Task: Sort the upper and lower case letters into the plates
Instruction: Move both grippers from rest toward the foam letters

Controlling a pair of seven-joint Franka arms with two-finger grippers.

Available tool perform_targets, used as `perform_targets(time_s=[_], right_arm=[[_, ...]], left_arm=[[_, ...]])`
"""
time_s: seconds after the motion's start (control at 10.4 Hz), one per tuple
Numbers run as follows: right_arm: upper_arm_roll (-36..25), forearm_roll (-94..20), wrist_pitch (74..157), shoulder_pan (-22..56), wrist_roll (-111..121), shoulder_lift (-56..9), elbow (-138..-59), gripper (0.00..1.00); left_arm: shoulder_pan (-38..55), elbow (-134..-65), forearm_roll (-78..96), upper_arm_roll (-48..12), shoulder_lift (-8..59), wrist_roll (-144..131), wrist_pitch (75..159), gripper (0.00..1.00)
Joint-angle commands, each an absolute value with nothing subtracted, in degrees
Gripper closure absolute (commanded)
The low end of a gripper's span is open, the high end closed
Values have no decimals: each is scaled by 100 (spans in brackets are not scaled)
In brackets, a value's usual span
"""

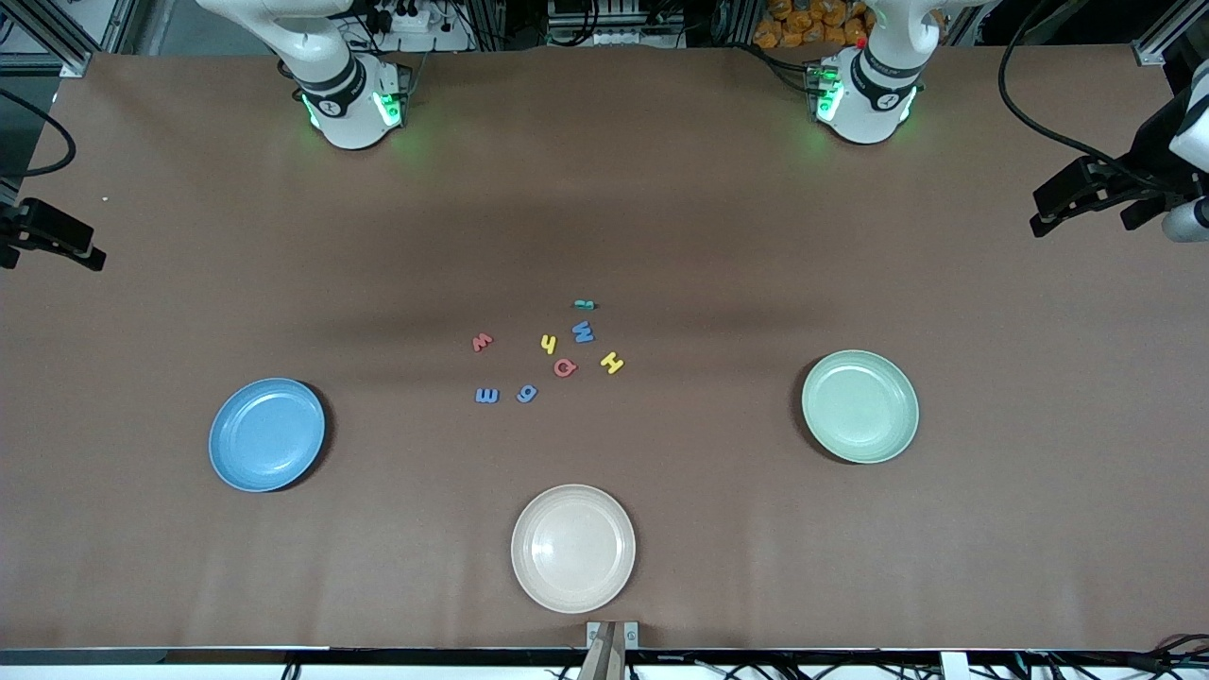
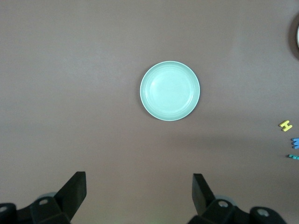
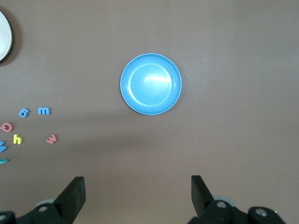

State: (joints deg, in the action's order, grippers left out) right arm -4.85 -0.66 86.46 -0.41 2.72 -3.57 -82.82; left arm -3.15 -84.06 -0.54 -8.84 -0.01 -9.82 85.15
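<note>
letters (image 1: 548,354) lay clustered mid-table, between blue plate (image 1: 266,434) and green plate (image 1: 859,406), both empty; left gripper (image 2: 139,196) hung over the green plate, right gripper (image 3: 138,196) over the blue, fingers wide, likely poised for sorting.

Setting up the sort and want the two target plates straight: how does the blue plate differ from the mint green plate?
The blue plate is saturated blue; the mint green plate is pale green. The blue plate sits toward the right arm's end of the table, the mint green plate toward the left arm's end. The blue plate lies slightly nearer the front camera. Both are round, shallow, similar in size and hold no letters.
</note>
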Motion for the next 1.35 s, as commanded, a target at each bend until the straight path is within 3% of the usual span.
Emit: perform_targets(time_s=[0.0, 0.77, 1.25], right_arm=[[-448, -88, 8657, -88, 281, -237, -8394, 0], [-448, -105, 8666, -79, 272, -307, -8411, 0], [-431, -149, 9377, -18, 272, -386, -9016, 0]], left_arm=[[-325, -8385, 35, -870, -44, -826, 8517, 0], [-325, -8393, 79, -888, 9, -826, 8534, 0], [166, -8464, 9, -1546, 509, -1703, 9122, 0]])
